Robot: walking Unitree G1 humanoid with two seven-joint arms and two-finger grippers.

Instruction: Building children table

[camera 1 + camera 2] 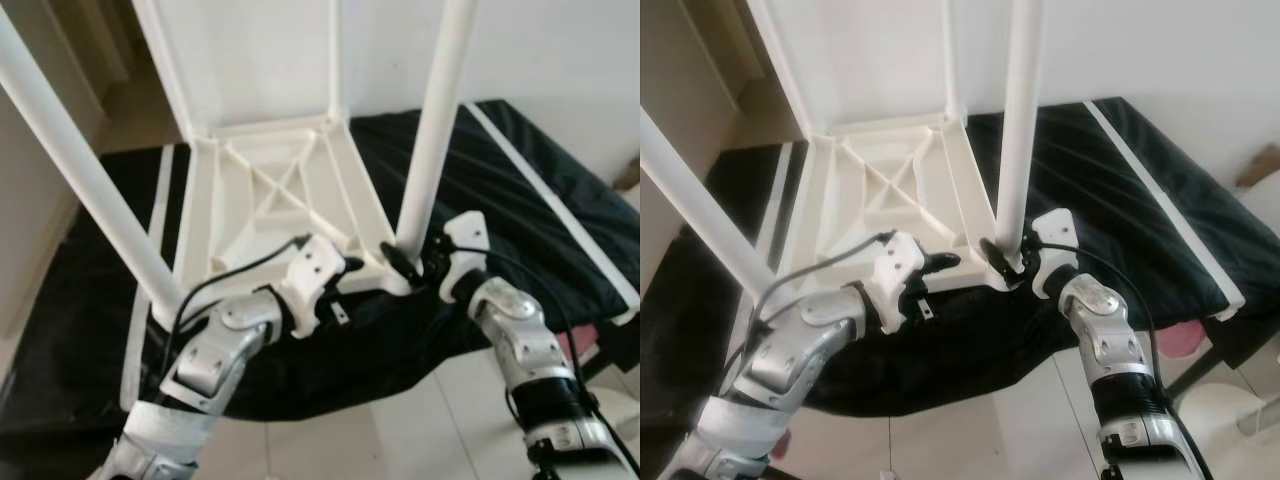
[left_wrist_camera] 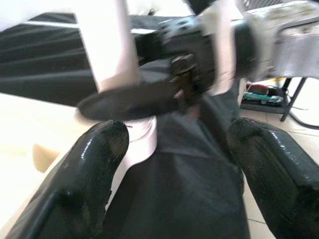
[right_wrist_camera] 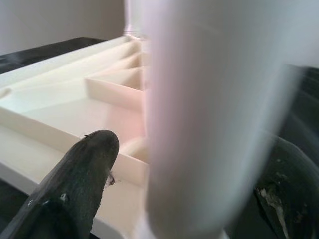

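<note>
One white tabletop (image 1: 270, 200) lay upside down on one black cover (image 1: 500, 200). Four white legs stood in it: one (image 1: 430, 130) between the right gripper's (image 1: 405, 265) fingers, one (image 1: 80, 170) beside the left gripper (image 1: 350, 280), and two at the far corners (image 1: 334, 55).

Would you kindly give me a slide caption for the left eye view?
Right gripper open around a white leg of the upturned table; left gripper open beside it.

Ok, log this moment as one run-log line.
stage: leg fitting | tabletop: upside down on black cover | right end effector: around near-right leg at its base | left end effector: open, at tabletop's near edge
</note>
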